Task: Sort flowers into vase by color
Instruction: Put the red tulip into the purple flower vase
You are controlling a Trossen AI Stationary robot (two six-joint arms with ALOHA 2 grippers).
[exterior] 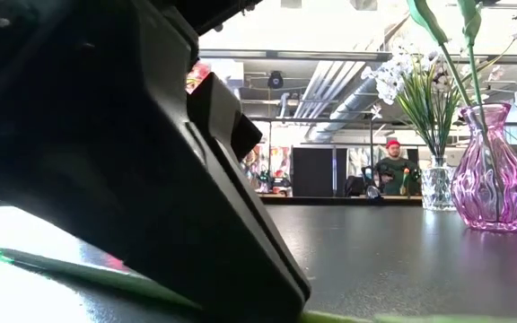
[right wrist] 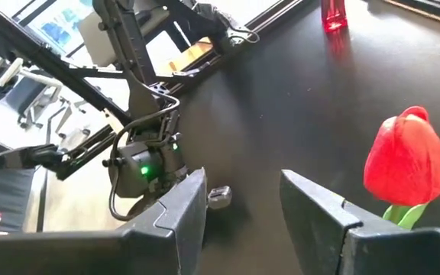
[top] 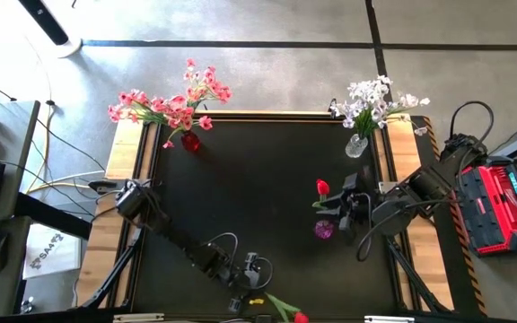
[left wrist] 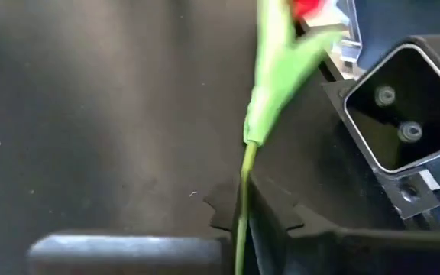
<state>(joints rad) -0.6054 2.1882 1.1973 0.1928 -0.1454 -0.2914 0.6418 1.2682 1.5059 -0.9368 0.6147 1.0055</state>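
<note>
Sorting's nearly wrapped up, one tulip to go

Pink sprays (top: 170, 103) sit in the red vase (top: 190, 141) upper left; bottom centre, the left claw (top: 257, 280) is pinched on the last red tulip (top: 287, 309) lying on the tabletop (top: 240, 188); right of centre two tulips are in the purple vase (top: 323, 229) beside the half-open, empty right claw (top: 344, 208); white sprays (top: 372, 100) upper right.

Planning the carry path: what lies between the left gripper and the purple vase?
Only bare black tabletop in the high view, between the left gripper, shut on a tulip stem, and the purple vase.
</note>
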